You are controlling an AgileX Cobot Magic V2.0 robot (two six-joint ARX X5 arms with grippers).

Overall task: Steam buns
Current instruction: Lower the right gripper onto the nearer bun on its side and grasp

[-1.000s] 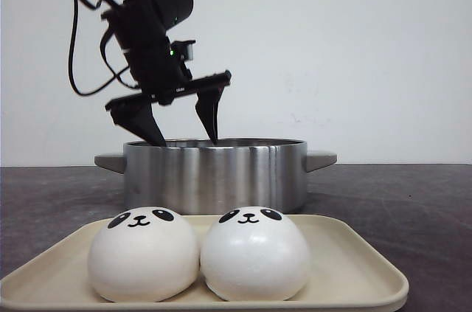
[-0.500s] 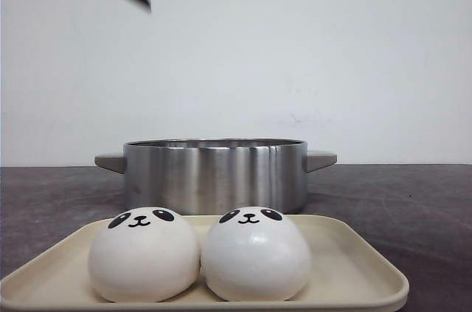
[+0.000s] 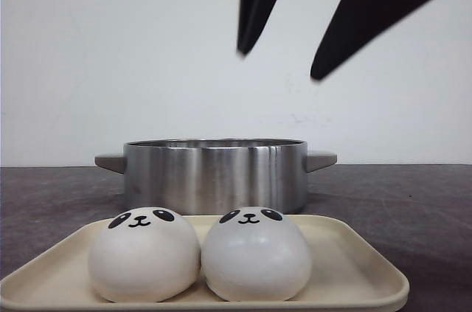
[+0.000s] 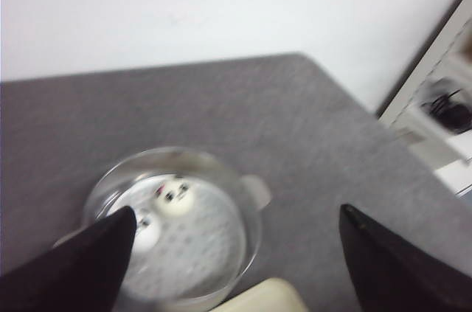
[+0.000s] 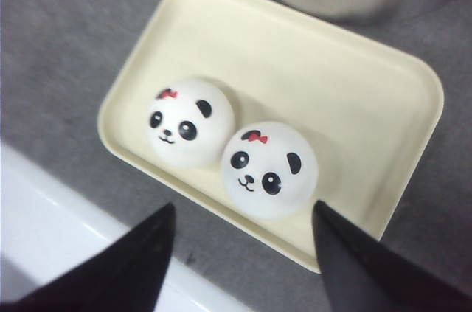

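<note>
Two white panda buns point(image 3: 144, 253) point(image 3: 254, 253) sit side by side on a cream tray point(image 3: 354, 268) in front of a steel pot point(image 3: 214, 175). The right wrist view shows the same two buns point(image 5: 190, 122) point(image 5: 269, 168) on the tray point(image 5: 354, 91) from above. My right gripper point(image 3: 279, 65) point(image 5: 244, 206) hangs open and empty high above the tray's near edge. My left gripper point(image 4: 238, 211) is open and empty high above the pot point(image 4: 249, 232), out of the front view. Two more buns point(image 4: 175, 194) point(image 4: 147, 229) lie inside the pot on a perforated plate.
The pot has a side handle point(image 3: 321, 158) at each end. A white strip point(image 5: 44, 209) runs along the table's near edge. A white shelf unit point(image 4: 442, 105) stands beyond the table's far right corner. A tray corner point(image 4: 269, 297) shows beside the pot.
My left gripper rose from the pot's rim and left the front view at the top. My right gripper's fingers came into view from above, over the tray.
</note>
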